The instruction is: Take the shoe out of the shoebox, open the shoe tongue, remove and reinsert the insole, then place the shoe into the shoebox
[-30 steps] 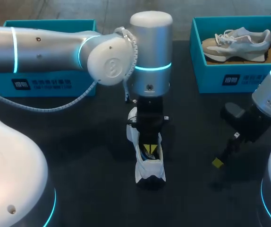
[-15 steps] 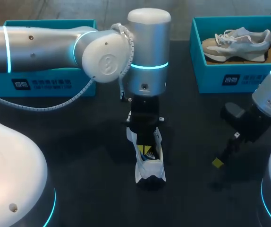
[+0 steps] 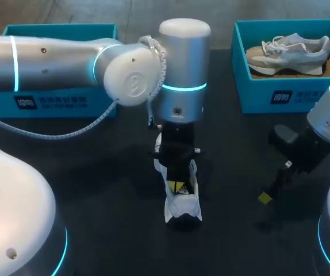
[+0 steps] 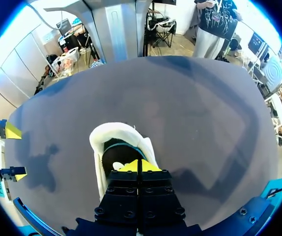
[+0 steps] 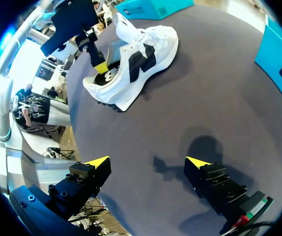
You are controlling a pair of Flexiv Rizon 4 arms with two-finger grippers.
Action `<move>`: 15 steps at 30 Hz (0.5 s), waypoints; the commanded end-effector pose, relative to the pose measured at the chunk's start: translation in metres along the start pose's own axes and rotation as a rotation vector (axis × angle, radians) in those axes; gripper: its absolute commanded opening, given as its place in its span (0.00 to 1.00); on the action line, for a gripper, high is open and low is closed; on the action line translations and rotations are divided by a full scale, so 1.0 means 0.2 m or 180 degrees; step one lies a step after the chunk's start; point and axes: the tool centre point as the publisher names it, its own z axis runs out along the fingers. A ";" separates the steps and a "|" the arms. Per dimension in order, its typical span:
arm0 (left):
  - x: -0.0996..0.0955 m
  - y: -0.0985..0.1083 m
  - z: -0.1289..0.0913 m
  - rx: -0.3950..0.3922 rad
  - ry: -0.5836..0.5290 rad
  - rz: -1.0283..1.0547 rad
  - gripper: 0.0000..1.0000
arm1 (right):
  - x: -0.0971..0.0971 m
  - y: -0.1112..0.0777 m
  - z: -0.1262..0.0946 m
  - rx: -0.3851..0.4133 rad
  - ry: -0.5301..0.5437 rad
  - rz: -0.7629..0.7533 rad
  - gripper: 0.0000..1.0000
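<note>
A white sneaker (image 3: 183, 202) with dark trim lies on the black table, mid-front. It also shows in the right wrist view, white sneaker (image 5: 141, 56), lying ahead of that gripper. My left arm comes in over the middle and points down at a slant. Its left gripper (image 3: 177, 186) is shut, with the yellow tips pressed together inside the sneaker's opening (image 4: 115, 153). I cannot tell whether the left gripper (image 4: 140, 166) pinches anything, such as the insole (image 5: 109, 73). My right gripper (image 3: 267, 197) hangs open over bare table to the sneaker's right, with nothing between its fingertips (image 5: 99, 162).
A teal shoebox (image 3: 280, 95) at the back right holds a second, grey-white sneaker (image 3: 288, 50). Another teal shoebox (image 3: 56, 100) stands at the back left, behind my left arm. Bare table lies between the white sneaker and the right gripper.
My left arm has shifted slightly and its yellow tips have moved a little sideways in the sneaker's opening, no deeper than before. The sneaker and the right arm have stayed put.
</note>
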 end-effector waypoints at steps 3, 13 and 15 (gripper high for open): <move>-0.01 0.01 0.05 0.0018 0.0056 0.0020 0.00 | 0.01 0.00 0.00 0.0002 -0.0012 0.0005 1.00; -0.01 0.02 0.13 0.0056 0.0185 0.0027 0.00 | 0.01 0.00 0.00 0.0002 -0.0012 0.0005 1.00; -0.01 0.02 0.15 0.0046 0.0221 0.0009 0.00 | 0.01 0.00 0.00 0.0002 -0.0012 0.0005 1.00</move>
